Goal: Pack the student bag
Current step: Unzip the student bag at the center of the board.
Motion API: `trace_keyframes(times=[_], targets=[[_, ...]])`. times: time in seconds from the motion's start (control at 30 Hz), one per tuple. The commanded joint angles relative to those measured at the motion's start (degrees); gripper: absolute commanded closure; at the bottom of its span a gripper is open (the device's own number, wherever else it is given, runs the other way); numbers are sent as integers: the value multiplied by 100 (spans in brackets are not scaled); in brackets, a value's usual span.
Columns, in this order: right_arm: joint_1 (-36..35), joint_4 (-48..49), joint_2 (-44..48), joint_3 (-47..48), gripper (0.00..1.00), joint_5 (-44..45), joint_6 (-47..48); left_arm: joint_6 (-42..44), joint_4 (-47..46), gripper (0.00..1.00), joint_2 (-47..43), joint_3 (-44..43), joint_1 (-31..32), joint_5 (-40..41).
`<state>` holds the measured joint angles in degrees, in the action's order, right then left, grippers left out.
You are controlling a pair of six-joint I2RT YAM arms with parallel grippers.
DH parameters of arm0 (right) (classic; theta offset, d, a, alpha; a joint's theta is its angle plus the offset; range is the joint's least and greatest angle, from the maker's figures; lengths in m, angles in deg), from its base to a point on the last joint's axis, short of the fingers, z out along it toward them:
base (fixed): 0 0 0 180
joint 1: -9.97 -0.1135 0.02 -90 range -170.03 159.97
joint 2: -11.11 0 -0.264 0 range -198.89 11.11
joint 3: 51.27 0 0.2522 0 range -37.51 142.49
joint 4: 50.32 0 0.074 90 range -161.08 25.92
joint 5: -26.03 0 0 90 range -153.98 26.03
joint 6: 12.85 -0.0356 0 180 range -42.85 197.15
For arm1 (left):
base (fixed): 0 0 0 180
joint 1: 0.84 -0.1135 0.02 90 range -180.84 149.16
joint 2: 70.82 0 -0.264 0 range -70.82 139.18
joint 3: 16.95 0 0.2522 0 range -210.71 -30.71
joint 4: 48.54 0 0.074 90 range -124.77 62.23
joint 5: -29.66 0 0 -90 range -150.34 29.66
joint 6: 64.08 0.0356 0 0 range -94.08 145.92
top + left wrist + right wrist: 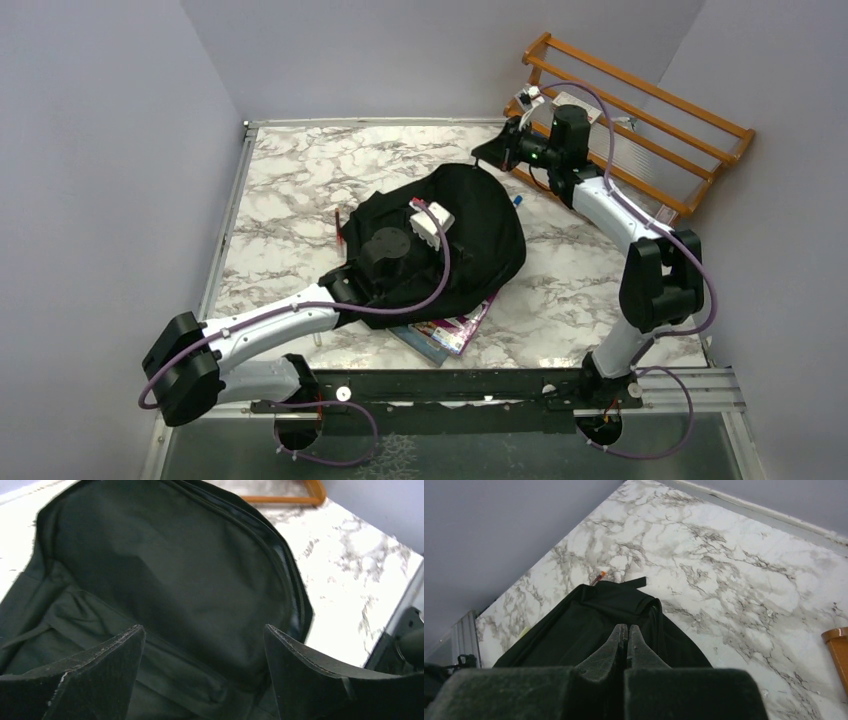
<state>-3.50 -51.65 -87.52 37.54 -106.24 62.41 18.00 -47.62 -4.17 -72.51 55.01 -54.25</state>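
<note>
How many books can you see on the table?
2: two books poke out from under the near edge of the student bag. Others may hide beneath or inside it.

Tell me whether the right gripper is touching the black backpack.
Cannot tell. In the top view the shut right gripper is at the student bag's far edge, and in the right wrist view it overlaps the bag, but no pinched fabric or gap shows.

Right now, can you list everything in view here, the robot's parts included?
backpack: one, black, middle of the table
books: small stack, colourful covers, partly under the backpack's near edge
pen: one, red, at the backpack's left edge
small blue item: one, right of the backpack, too small to identify
rack: one, orange-brown wood, far right corner
table: one, white and grey marble pattern
left end effector: one, black, open, over the backpack
right end effector: one, black, shut, at the backpack's far edge
</note>
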Motion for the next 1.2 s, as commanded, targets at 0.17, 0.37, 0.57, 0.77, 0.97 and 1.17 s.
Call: trace_keyframes(times=[0.17, 0.37, 0.57, 0.77, 0.97, 1.17], targets=[[20, 43, 681, -153, 99, -1193, 439, 381, -1064, 16, 203, -475, -995, -581], [20, -240, 810, -21, 99, -1979, 696, 2086, -2008, 30, 516, -498, -1225, -1858], [20, -404, 948, 53, 99, -2801, 964, 2632, -2037, 35, 831, -779, -1774, -3205], [16, -471, 1095, 54, 99, -3169, 1182, 2646, -2101, 36, 1279, -1101, -2275, -4269], [20, -479, 1175, 45, 99, -3221, 1171, 2549, -2170, 40, 1885, -1723, -2472, -5329], [20, -500, 1229, 21, 99, -3237, 1158, 2412, -2177, 46, 2289, -2171, -2484, -6043]])
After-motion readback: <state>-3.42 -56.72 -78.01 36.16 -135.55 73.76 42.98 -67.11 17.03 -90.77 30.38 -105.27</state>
